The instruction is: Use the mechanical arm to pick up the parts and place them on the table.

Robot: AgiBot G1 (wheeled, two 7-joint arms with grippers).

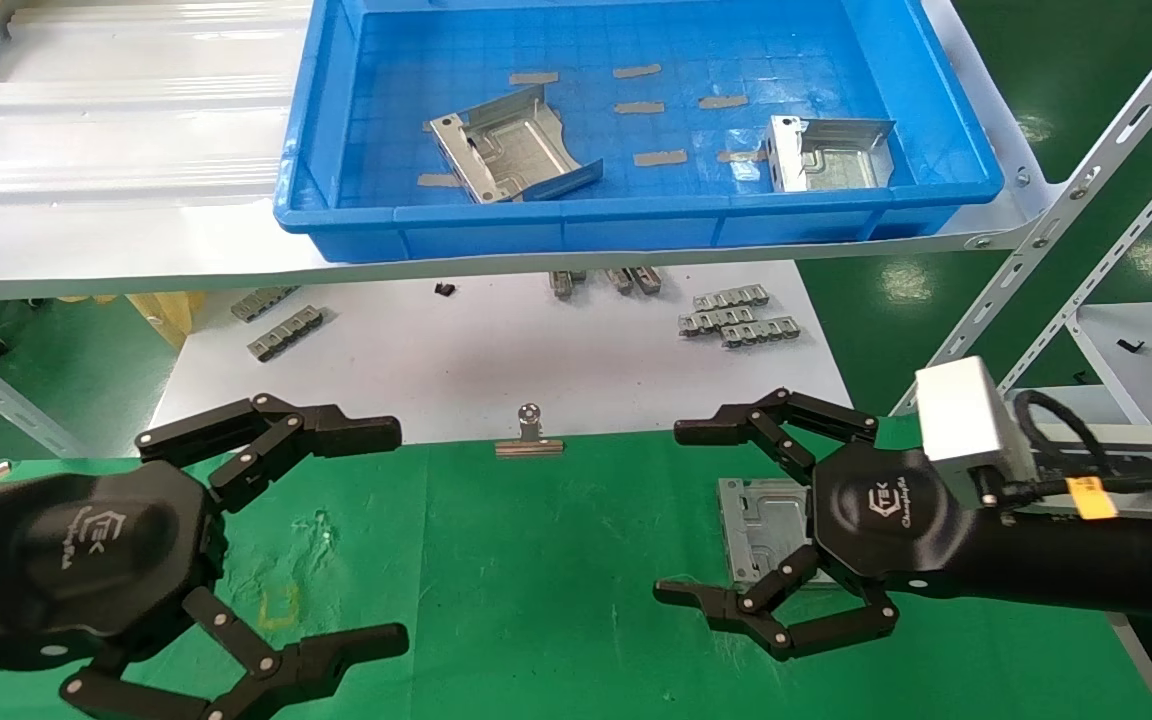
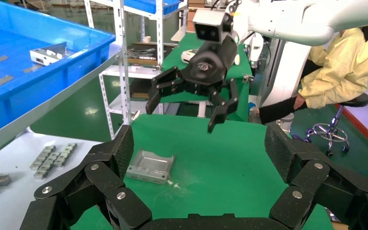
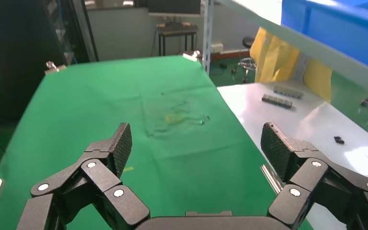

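Observation:
Two shiny silver parts lie in the blue bin, one near its middle (image 1: 511, 150) and one at its right end (image 1: 826, 152). A third part (image 1: 761, 525) lies flat on the green table (image 1: 536, 560), partly hidden behind my right gripper's palm; it also shows in the left wrist view (image 2: 149, 166). My right gripper (image 1: 674, 512) is open and empty, raised above that part and clear of it, as the left wrist view shows (image 2: 182, 117). My left gripper (image 1: 398, 535) is open and empty over the table's left side.
The blue bin (image 1: 636, 215) sits on a ribbed grey shelf (image 1: 116, 120). Below it, a white board (image 1: 496, 350) holds grey clip strips (image 1: 736, 312). A binder clip (image 1: 530, 435) pins the cloth's far edge. A metal rack (image 1: 1086, 200) stands at the right.

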